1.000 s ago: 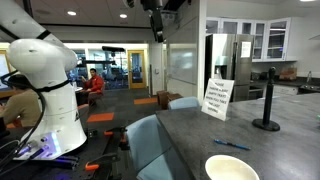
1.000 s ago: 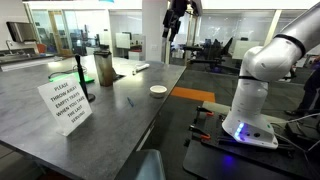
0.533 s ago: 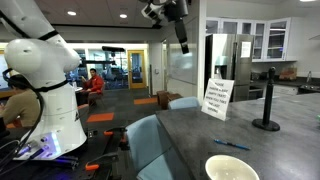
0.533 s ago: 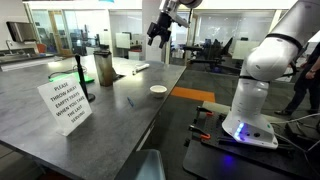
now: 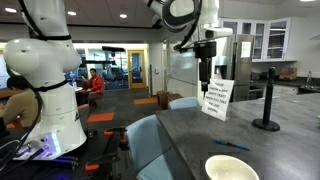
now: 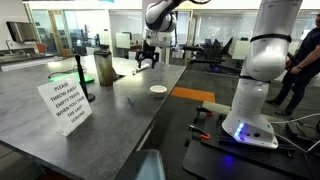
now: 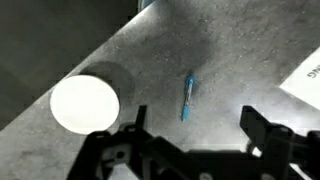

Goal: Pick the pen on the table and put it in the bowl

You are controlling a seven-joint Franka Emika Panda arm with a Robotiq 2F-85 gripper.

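The thin blue pen lies flat on the dark grey table; it also shows in both exterior views. The cream-white bowl sits on the table to the pen's left in the wrist view, and shows in both exterior views. My gripper is open and empty, hanging high above the table with the pen between its fingers in the wrist view. It shows in both exterior views.
A white paper sign stands on the table. A black round-based post stands near it. A tall dark cup stands further back. Blue chairs sit at the table's edge.
The arm has swung down and over the table, so my gripper now hangs above the pen. The pen and bowl have not moved.
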